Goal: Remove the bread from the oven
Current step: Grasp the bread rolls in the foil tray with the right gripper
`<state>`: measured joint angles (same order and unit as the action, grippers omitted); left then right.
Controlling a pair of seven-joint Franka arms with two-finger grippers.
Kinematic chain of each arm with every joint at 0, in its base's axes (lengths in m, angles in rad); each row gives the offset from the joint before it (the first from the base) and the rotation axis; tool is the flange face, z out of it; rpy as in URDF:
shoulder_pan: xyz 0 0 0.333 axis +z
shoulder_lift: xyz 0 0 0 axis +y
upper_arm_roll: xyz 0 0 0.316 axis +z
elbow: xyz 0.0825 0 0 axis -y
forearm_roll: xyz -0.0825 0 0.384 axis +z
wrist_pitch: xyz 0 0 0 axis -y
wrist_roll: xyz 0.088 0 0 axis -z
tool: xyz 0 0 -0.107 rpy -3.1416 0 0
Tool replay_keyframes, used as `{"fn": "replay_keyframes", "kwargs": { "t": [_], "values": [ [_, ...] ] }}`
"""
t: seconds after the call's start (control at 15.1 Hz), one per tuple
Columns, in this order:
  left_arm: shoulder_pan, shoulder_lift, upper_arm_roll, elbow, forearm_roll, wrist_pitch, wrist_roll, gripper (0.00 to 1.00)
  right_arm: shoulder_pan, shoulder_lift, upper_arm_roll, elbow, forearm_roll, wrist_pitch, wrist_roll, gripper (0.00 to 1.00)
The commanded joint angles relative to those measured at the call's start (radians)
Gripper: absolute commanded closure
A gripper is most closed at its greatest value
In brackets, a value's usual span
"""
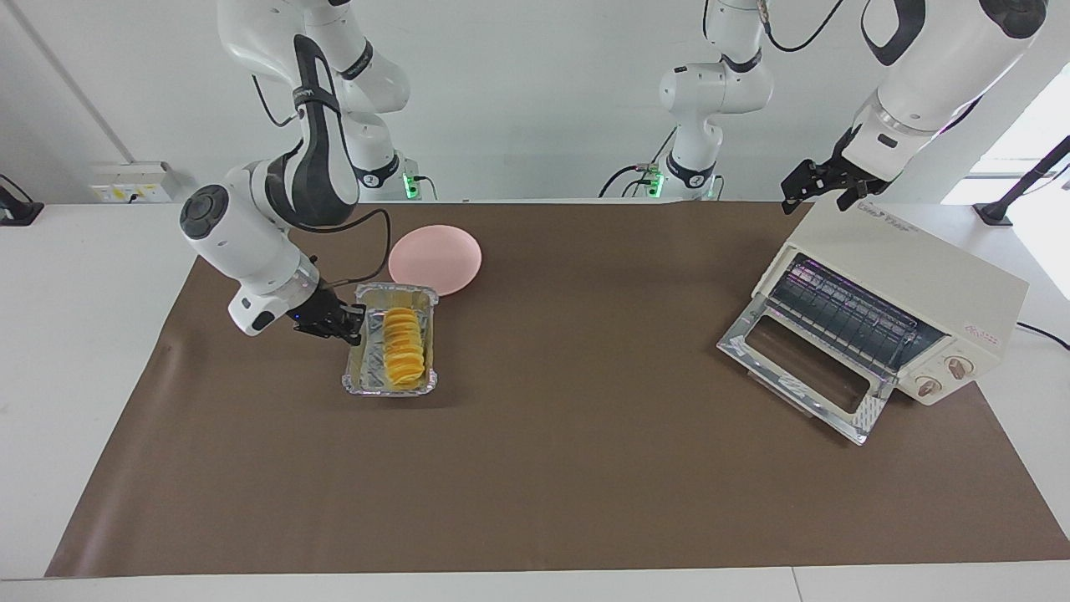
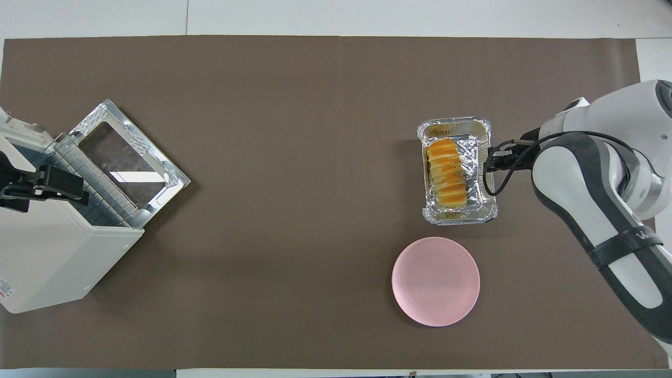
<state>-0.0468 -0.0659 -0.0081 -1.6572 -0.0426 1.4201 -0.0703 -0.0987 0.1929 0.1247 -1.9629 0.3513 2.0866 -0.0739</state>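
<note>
Brown matting covers the white surface (image 1: 84,276), and in the facing view the right hand (image 1: 347,324) sits low at the foil tray (image 1: 358,374), its fingers clamped on the tray's long rim at the right arm's end. The bread (image 1: 401,358) lies lengthwise inside the tray, just beside that hand and not touched by it — the hand grips foil only. A pink plate (image 1: 435,259) rests near the tray, closer to the robots than the hand. Toward the left arm's end stands the oven (image 1: 911,276), its glass door dropped flat and its wire rack bare. The left hand (image 1: 823,184) hangs over the oven's top corner, fingers spread wide and holding nothing; that arm waits.

From overhead, the right hand (image 2: 493,160) meets the foil tray (image 2: 485,173) at the middle of its long rim, closed on it. The bread (image 2: 446,170) fills the half of the tray away from the hand, a strip of bare foil between them. Close by, the pink plate (image 2: 436,287) lies nearer the robots than the tray. The oven (image 2: 47,252) sits at the other end of the mat — its door lies open, and the left hand (image 2: 58,184) shows dark over the oven's top edge.
</note>
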Motion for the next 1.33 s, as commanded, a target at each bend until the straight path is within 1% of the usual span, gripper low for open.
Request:
{"fn": "replay_keyframes", "kwargs": {
  "t": [0.0,0.33,0.66,0.73,0.8,0.86,1.0,1.2,1.26],
  "values": [
    [-0.002,-0.017,0.002,-0.016,0.020,0.017,0.007,0.00,-0.013,-0.001,0.015,-0.040,0.049,0.032,-0.012,1.00],
    [-0.002,-0.017,0.000,-0.016,0.018,0.016,0.007,0.00,-0.009,0.010,0.015,-0.094,0.048,0.116,-0.026,1.00],
    [-0.002,-0.017,0.002,-0.016,0.020,0.016,0.007,0.00,-0.007,0.008,0.015,-0.113,0.048,0.127,-0.027,1.00],
    [-0.002,-0.017,0.000,-0.016,0.020,0.016,0.007,0.00,-0.009,0.008,0.015,-0.114,0.048,0.124,-0.029,0.79],
    [-0.002,-0.017,0.002,-0.016,0.020,0.016,0.007,0.00,-0.009,0.008,0.015,-0.113,0.046,0.116,-0.033,0.39],
    [-0.002,-0.017,0.000,-0.016,0.018,0.016,0.007,0.00,-0.010,0.007,0.015,-0.111,0.046,0.112,-0.041,0.00],
    [-0.002,-0.017,0.002,-0.016,0.020,0.017,0.007,0.00,-0.010,-0.001,0.013,-0.087,0.025,0.084,-0.044,0.00],
    [-0.002,-0.017,0.000,-0.016,0.018,0.016,0.007,0.00,0.002,-0.003,0.016,-0.010,-0.096,0.035,-0.038,0.00],
    [-0.002,-0.017,0.000,-0.016,0.020,0.016,0.007,0.00,0.031,0.002,0.016,0.010,-0.144,0.024,-0.034,0.00]
  ]
}}
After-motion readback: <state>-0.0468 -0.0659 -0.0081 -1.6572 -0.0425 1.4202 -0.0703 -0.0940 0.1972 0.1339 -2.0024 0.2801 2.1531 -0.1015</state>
